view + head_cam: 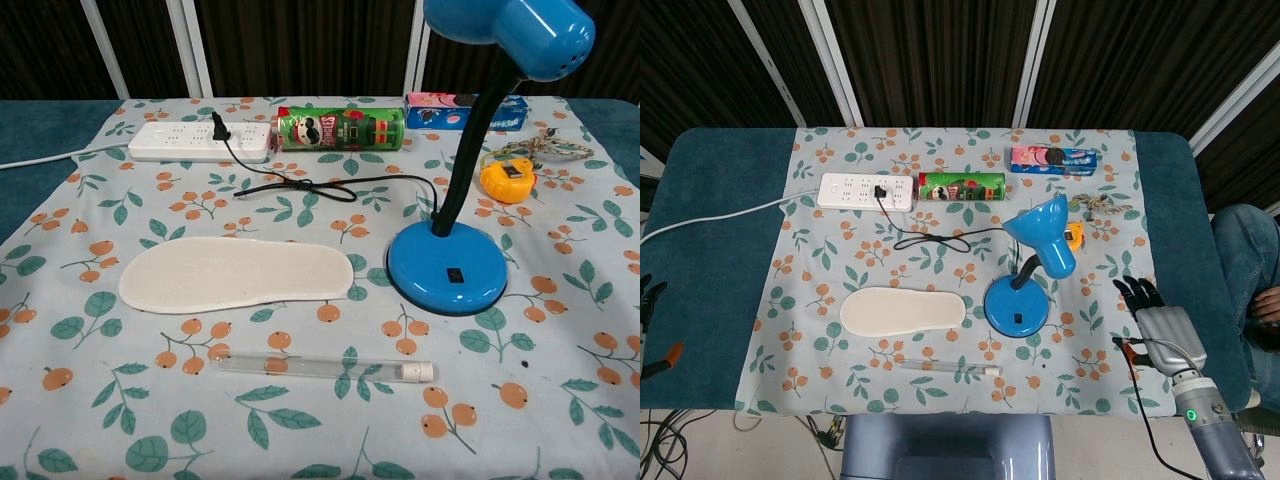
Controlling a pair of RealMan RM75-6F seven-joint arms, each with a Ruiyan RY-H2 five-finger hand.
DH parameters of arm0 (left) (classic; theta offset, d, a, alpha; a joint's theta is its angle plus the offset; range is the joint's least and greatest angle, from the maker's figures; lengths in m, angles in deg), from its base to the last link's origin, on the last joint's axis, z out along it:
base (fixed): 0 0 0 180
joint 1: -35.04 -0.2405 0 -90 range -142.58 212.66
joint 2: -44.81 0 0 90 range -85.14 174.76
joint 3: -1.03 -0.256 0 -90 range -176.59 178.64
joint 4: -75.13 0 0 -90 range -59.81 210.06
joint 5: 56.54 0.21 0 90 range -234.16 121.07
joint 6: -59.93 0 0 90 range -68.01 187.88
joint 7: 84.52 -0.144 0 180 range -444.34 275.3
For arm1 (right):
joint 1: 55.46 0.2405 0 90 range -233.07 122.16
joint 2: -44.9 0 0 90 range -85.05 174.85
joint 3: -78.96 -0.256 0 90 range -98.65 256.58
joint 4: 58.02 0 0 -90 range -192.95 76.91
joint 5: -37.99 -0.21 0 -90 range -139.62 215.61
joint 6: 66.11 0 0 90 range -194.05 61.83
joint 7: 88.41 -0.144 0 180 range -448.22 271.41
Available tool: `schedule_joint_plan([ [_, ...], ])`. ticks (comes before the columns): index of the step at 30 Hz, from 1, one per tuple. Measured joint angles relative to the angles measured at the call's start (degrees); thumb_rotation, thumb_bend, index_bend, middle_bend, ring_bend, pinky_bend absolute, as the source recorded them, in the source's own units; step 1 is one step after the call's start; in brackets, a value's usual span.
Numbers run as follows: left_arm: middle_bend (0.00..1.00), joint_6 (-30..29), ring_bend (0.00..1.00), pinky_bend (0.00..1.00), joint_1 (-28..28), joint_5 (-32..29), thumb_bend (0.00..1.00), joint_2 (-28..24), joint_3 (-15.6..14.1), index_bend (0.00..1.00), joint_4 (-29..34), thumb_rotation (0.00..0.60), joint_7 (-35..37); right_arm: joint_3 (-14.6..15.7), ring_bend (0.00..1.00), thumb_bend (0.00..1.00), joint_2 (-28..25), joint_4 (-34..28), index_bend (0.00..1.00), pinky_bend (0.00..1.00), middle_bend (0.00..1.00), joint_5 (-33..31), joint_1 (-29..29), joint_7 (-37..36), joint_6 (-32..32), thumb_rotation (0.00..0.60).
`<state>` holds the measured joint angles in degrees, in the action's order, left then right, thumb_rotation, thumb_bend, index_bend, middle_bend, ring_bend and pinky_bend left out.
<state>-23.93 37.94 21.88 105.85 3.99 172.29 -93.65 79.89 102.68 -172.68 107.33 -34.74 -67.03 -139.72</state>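
The right hand [1160, 330] hovers over the table's right edge, fingers spread and holding nothing, well apart from the blue lamp [1032, 268], which stands upright on the floral cloth [840, 260] between the insole [904, 311] and the yellow tape measure [1073, 236]. The lamp's cord runs to the power strip [866, 191], and its shade shows no glow, so switching it on appears not yet done. The left hand is in sight only at the left edge of the head view.
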Motion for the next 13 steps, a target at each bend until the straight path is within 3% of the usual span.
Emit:
schedule_joint_plan([
  [7, 0.0, 0.0, 0.0, 0.15, 0.0, 0.2, 0.25, 0.0, -0.2, 0.1, 0.2, 0.6, -0.3, 2.1, 0.0, 0.24, 4.7, 11.5, 0.0, 0.0, 0.0, 10.6, -8.3, -7.1, -14.1, 0.6],
  [13, 0.0, -0.3, 0.0, 0.15, -0.1, 0.5, 0.25, 0.0, -0.1, 0.1, 0.1, 0.6, 0.0, 2.9, 0.0, 0.24, 7.8, 19.7, 0.0, 0.0, 0.0, 14.2, -11.6, -9.7, -16.0, 0.6],
])
